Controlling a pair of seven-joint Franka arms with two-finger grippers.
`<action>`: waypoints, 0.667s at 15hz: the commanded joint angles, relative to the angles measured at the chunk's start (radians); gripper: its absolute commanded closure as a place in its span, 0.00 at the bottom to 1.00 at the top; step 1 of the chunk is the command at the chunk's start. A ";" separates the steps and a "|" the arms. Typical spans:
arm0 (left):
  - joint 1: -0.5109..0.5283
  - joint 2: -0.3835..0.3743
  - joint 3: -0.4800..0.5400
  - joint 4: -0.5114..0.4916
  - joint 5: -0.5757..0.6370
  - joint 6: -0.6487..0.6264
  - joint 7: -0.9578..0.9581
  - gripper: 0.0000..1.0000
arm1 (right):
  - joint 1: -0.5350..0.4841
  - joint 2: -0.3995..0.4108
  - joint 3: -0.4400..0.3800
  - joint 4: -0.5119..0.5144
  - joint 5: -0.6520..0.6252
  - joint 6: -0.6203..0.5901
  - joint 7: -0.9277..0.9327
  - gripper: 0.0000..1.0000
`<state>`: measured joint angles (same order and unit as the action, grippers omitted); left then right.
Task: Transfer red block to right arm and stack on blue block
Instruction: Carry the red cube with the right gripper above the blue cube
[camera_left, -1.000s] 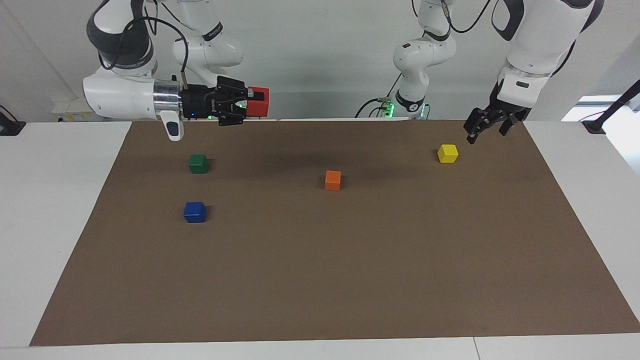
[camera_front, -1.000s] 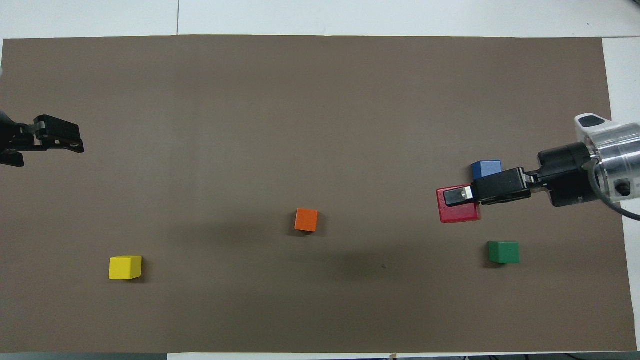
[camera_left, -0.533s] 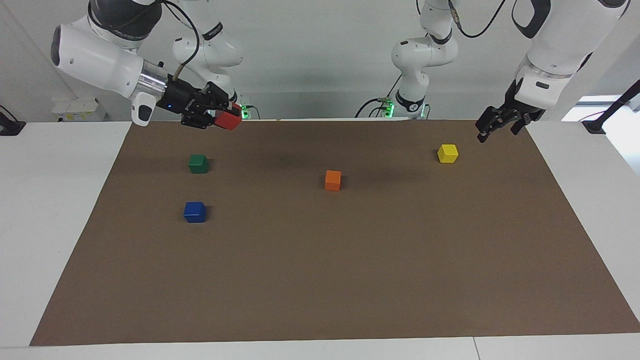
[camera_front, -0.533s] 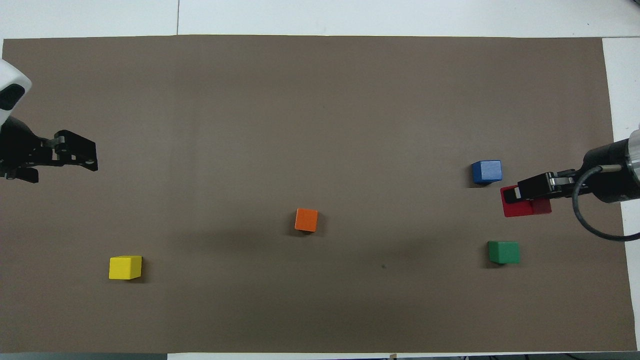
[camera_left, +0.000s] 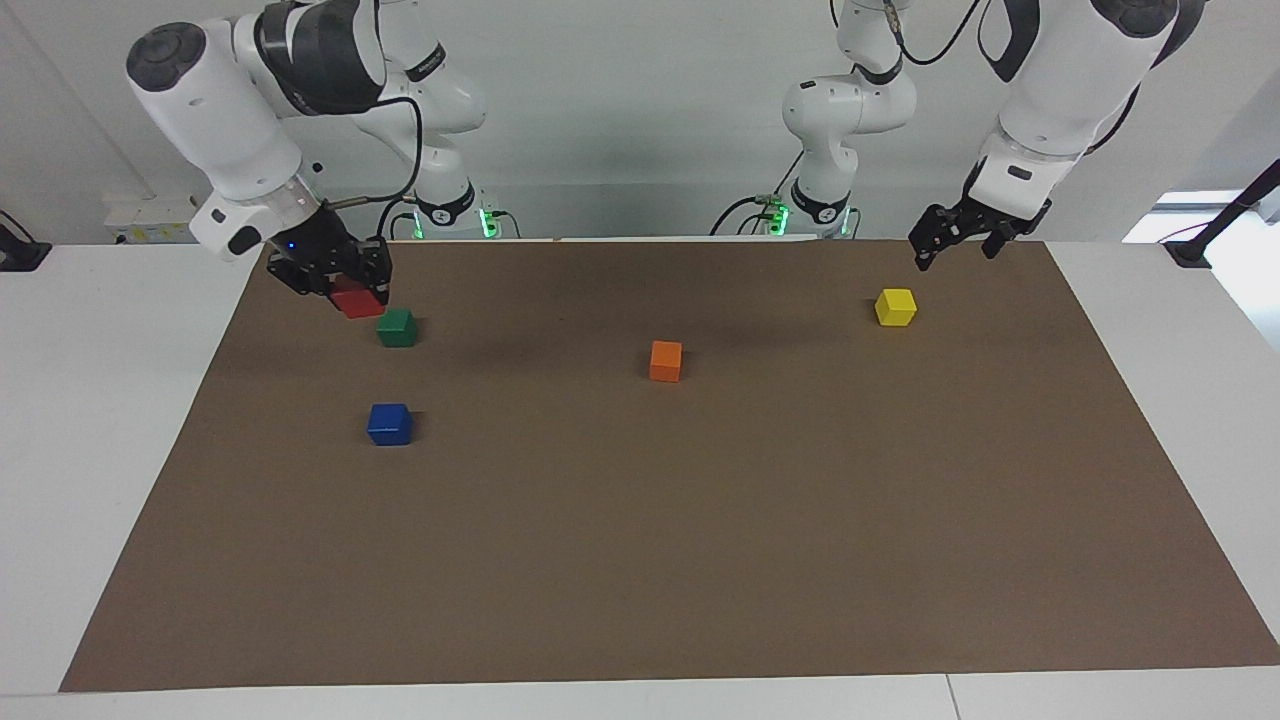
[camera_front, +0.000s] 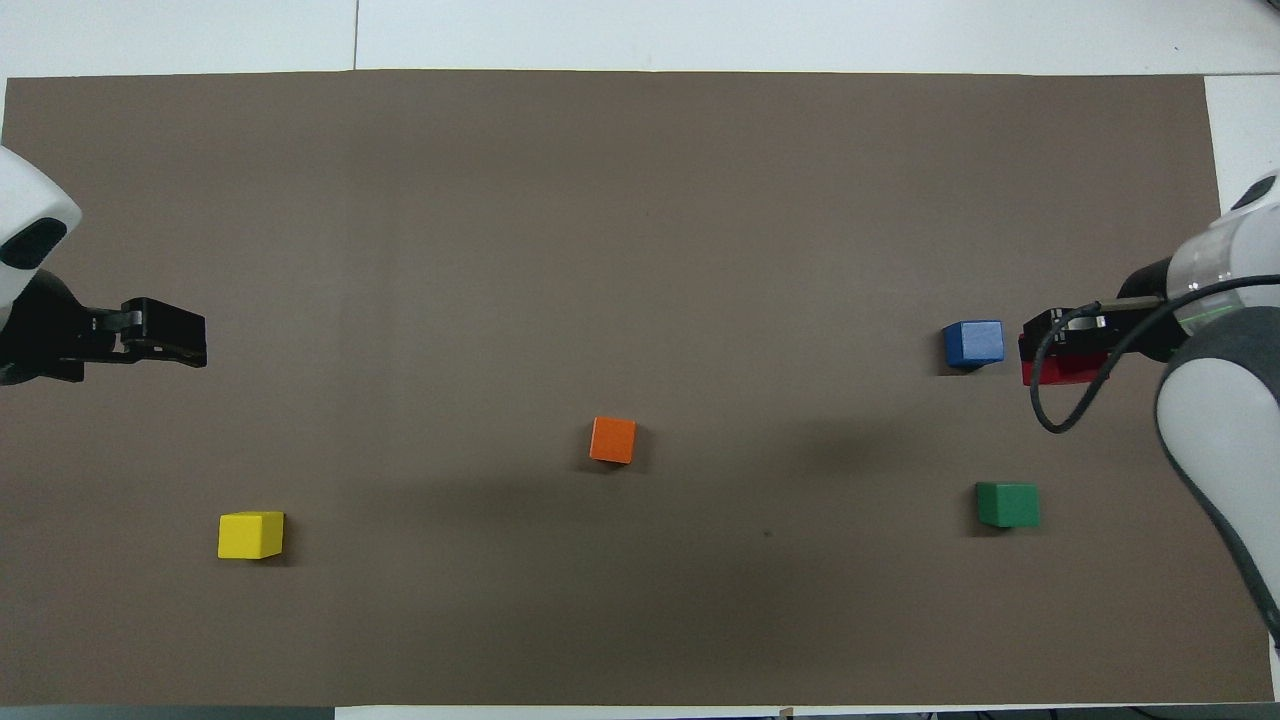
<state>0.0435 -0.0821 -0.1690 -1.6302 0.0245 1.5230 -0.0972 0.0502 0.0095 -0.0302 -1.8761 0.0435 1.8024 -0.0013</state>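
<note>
The right claw (camera_left: 345, 285) points steeply down and is clamped on the red block (camera_left: 358, 302), which hangs in the air at the right arm's end of the desk (camera_left: 640, 560). The facing view shows the block's lower half below the fingertips, clear of the brown mat (camera_left: 700, 520). In the overhead view the same claw (camera_front: 1065, 335) hides most of the red block (camera_front: 1060, 370), leaving only a red strip at its edge, and that strip sits just beside the blue block (camera_front: 973, 343); height cannot be read there.

The blue block (camera_left: 390, 424) lies alone on the mat, with nothing on it. The green block (camera_left: 397, 327) lies nearer to the robots than the blue one; in the facing view the held red block appears right next to it, while from overhead the green block (camera_front: 1007, 504) is well apart from the claw.

The left claw (camera_left: 950, 240) hangs over the mat's edge at the left arm's end, fingers parted and gripping nothing. The facing view shows it raised above the yellow block (camera_left: 896, 306); overhead, the left claw (camera_front: 165, 335) sits well apart from the yellow block (camera_front: 250, 535). The orange block (camera_left: 666, 360) lies near the mat's middle.
</note>
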 joint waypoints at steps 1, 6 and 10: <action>0.001 0.039 0.005 0.036 -0.006 0.009 0.073 0.00 | -0.012 0.075 0.004 -0.001 -0.069 0.060 0.026 1.00; -0.005 0.083 0.003 0.107 -0.015 -0.053 0.071 0.00 | -0.012 0.167 0.004 -0.014 -0.091 0.170 0.060 1.00; -0.014 0.096 0.003 0.161 0.000 -0.052 0.065 0.00 | -0.013 0.230 0.004 -0.021 -0.131 0.230 0.083 1.00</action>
<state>0.0432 -0.0015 -0.1701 -1.5154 0.0201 1.4858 -0.0412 0.0456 0.2172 -0.0350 -1.8877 -0.0500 1.9957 0.0428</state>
